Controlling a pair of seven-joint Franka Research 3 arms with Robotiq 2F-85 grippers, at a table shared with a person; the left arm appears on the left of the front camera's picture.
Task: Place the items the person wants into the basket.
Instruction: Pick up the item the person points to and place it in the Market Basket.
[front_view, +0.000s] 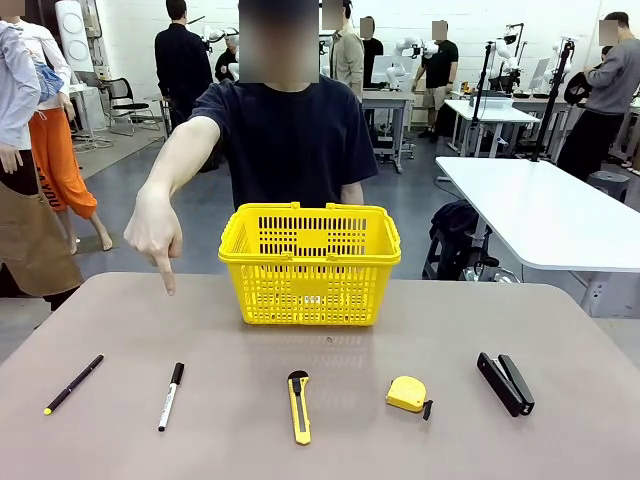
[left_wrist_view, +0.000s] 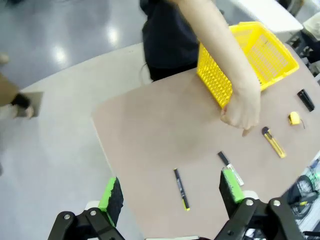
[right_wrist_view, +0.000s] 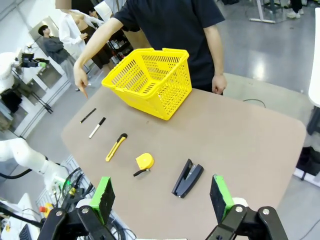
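Left pincer gapes wide and grips nothing, high above the desk. Right pincer is just as wide, empty too. Along the near row: one pen, one marker, one utility knife, one tape measure, one stapler. One yellow basket stands behind the knife. The person's hand points down beyond the marker.

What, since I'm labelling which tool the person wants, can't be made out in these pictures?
- Front view: the hand points down at bare table beyond the marker and pen; which it means is unclear.
- Left wrist view: a green pad of the left end effector overlaps part of the marker.
- Every view: the marker's print is too small to read.
- Front view: the lattice wall of the basket hides its floor.
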